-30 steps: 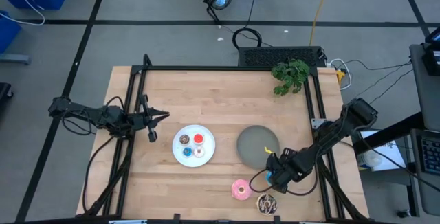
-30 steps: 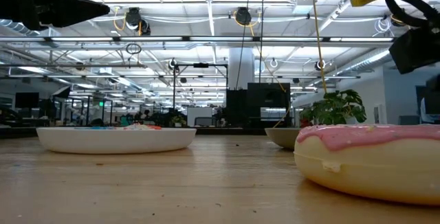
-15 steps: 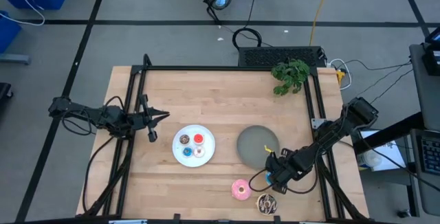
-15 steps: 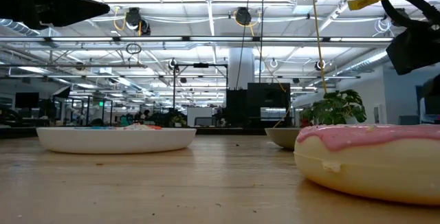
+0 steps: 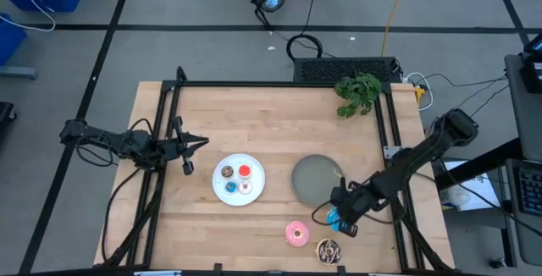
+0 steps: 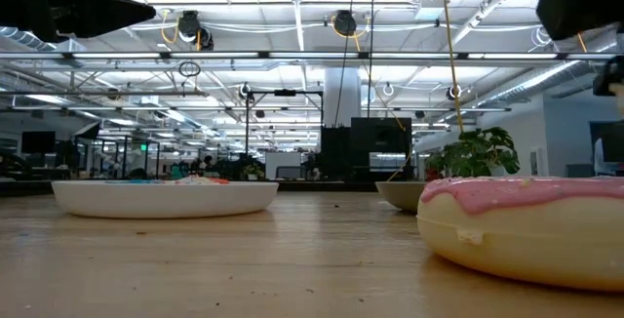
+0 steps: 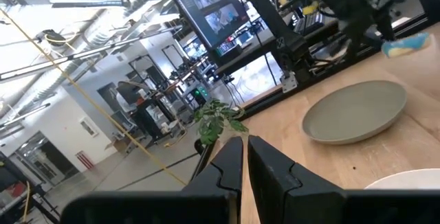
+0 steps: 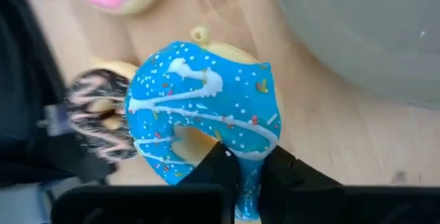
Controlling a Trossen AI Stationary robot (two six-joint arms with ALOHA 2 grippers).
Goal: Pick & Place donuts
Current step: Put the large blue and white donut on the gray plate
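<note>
**Me:** Big to small: I've got the pale wooden counter with its black frame. On it are the round grey plate, bare, and the round white plate carrying four tiny ring donuts: brown, red, blue, white.

**Partner:** And the larger ones?

**Me:** The pink-iced ring donut and the chocolate-brown drizzled ring donut lie near the counter's front edge. The blue-iced sprinkled ring donut is off the counter, pinched by its rim in the right gripper, jaws clamped on it.

**Partner:** Which way to go?

**Me:** The right arm is the one close by, and the grey plate sits just beside those jaws, toward the counter's middle. In the right wrist view its rim runs right next to the held donut, so I judge a short carry over the rim is what's left.

**Partner:** The left side?

**Me:** The left gripper waits over the counter's left edge, jaws closed on nothing.

**Partner:** Any writing?

**Me:** None I can read.
</note>
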